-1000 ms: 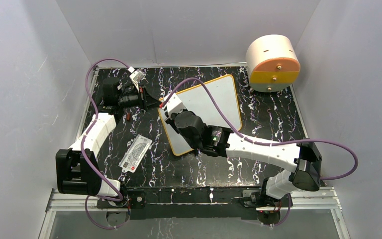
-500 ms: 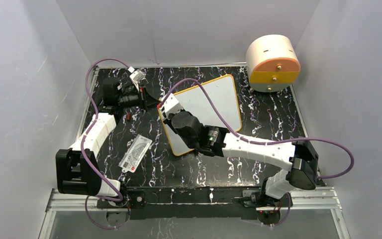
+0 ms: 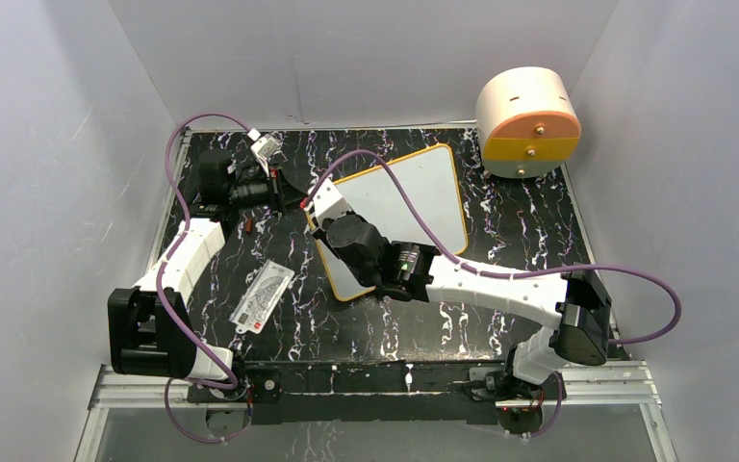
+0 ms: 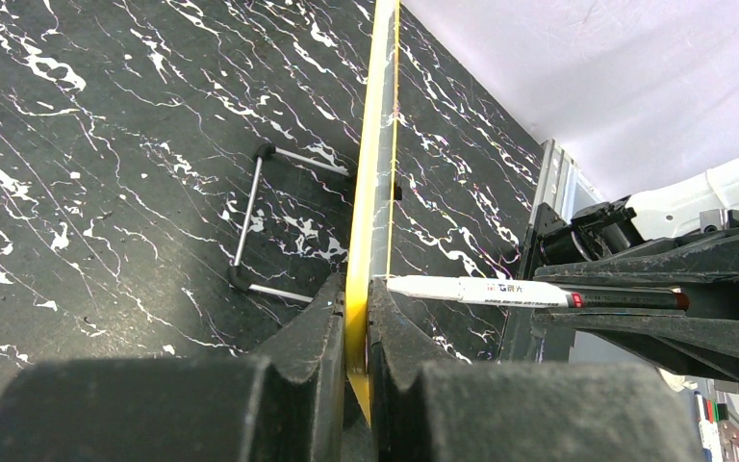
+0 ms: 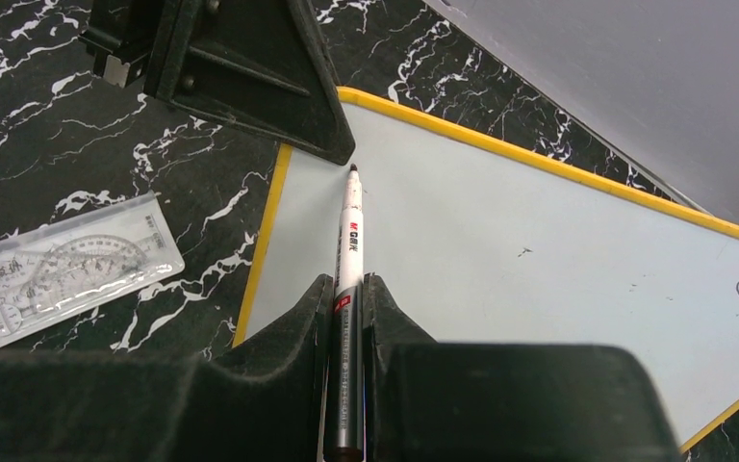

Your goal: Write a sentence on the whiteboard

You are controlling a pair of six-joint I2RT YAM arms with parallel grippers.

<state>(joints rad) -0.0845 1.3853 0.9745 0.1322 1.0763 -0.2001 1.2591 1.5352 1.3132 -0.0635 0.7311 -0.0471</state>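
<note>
The whiteboard (image 3: 414, 197), white with an orange-yellow frame, is held tilted above the black marbled table. My left gripper (image 4: 357, 306) is shut on the frame's edge (image 4: 377, 144) at the board's left corner, where it appears in the top view as the left gripper (image 3: 303, 201). My right gripper (image 5: 348, 294) is shut on a white marker (image 5: 349, 231), whose dark tip (image 5: 352, 170) is at the board's surface (image 5: 520, 260) just beside the left fingers (image 5: 250, 67). No sentence is in view; the visible face is blank but for small specks.
A clear plastic protractor card (image 3: 262, 296) lies left of the board near the front. A round cream and orange drum (image 3: 527, 120) stands at the back right. A small reddish piece (image 3: 248, 226) lies by the left arm. A wire foot (image 4: 250, 221) sticks out under the board.
The right arm has shifted left and toward the back, bringing the marker tip closer to the board's left corner. The left gripper and the board have stayed still.
</note>
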